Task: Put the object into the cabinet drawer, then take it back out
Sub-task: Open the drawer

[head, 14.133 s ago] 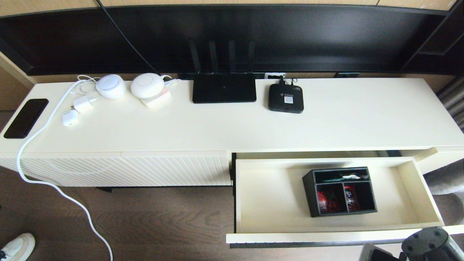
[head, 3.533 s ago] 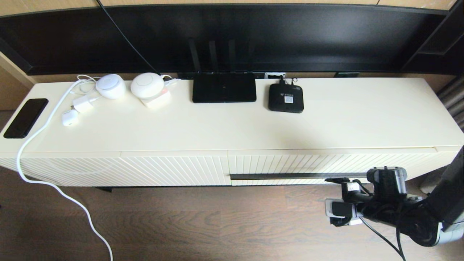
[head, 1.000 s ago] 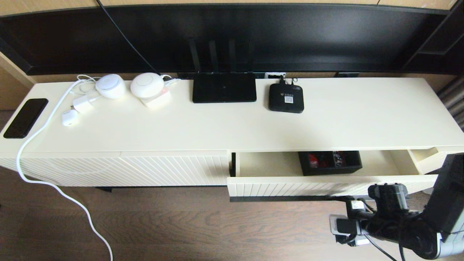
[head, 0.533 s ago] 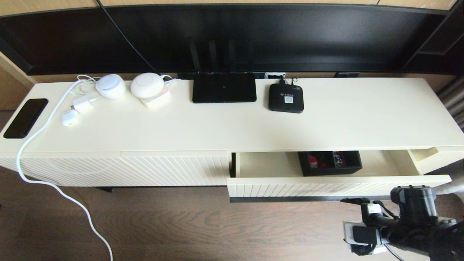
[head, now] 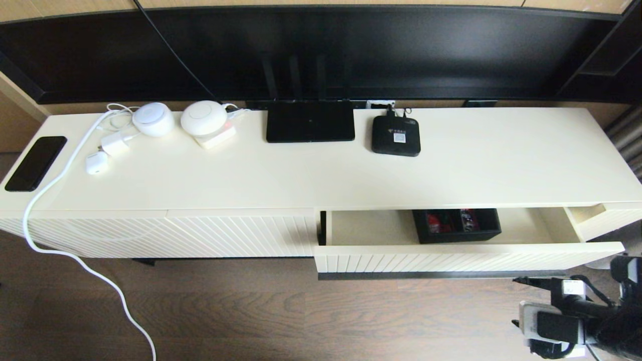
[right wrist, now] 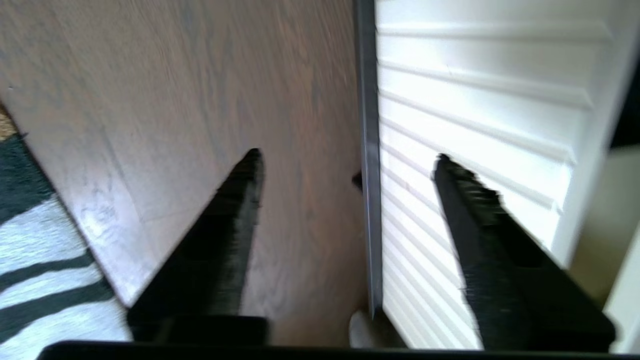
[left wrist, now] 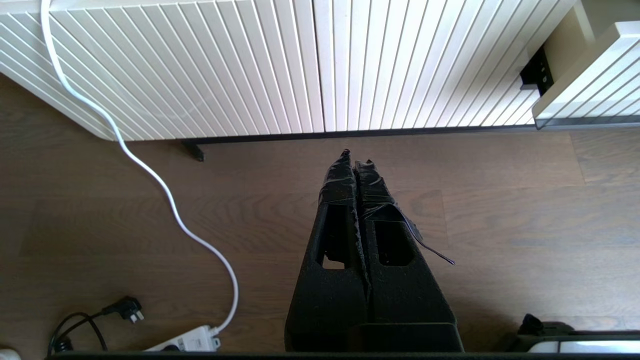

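Observation:
The cabinet drawer stands partly pulled out, its dark handle bar along the lower edge of the ribbed front. Inside it, half under the cabinet top, sits the black organiser box with red packets showing. My right gripper hangs low at the drawer's right end, just off the handle. In the right wrist view this gripper is open, the handle bar running in line with the gap and touching neither finger. My left gripper is shut and empty above the floor, facing the handle-less ribbed panel.
On the cabinet top stand a black router, a small black device, white chargers and a phone. A white cable trails to the wooden floor. A striped rug lies near the right gripper.
The drawer, shut 3.5 s ago, was pulled partly out. Over the last second my right gripper has let go of the handle and drifted right and back; the drawer stays put.

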